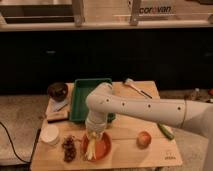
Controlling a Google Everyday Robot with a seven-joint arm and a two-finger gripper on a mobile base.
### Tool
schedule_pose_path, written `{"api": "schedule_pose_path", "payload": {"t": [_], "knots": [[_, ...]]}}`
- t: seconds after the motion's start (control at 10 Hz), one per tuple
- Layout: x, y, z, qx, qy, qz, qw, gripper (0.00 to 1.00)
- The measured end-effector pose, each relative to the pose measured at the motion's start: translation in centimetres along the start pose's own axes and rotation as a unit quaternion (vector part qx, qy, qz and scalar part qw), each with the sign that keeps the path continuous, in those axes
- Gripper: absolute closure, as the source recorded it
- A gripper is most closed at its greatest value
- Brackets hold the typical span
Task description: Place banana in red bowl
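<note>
The red bowl (101, 148) sits on the wooden table (130, 127) near its front edge, left of centre. A pale yellow banana (92, 146) lies in the bowl, its lower end reaching the bowl's front rim. My gripper (95, 133) points straight down right over the bowl, at the upper end of the banana. The white arm reaches in from the right and hides the back of the bowl.
A green tray (86, 100) stands behind the bowl. A dark bowl (57, 90) is at the back left, a white cup (50, 134) at the left, grapes (68, 148) beside the red bowl. An orange fruit (144, 139) and a green vegetable (166, 131) lie at the right.
</note>
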Motion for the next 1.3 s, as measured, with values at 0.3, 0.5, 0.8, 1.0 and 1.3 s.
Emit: {"api": "schedule_pose_path", "payload": {"t": [0.3,0.5,0.8,1.0,1.3], "knots": [[-0.7,0.7,1.8,0.006,-0.011,-0.016,0.9998,0.20],[-0.4,0.8,2.1,0.008,0.012,-0.013,0.9998,0.20],[0.5,1.3,2.0,0.005,0.024,-0.009,0.9997,0.20],[1.7,1.6,1.9,-0.003,0.022,-0.004,0.9997,0.20],[4.7,2.0,1.2,-0.023,0.026,0.013,0.9993,0.20]]}}
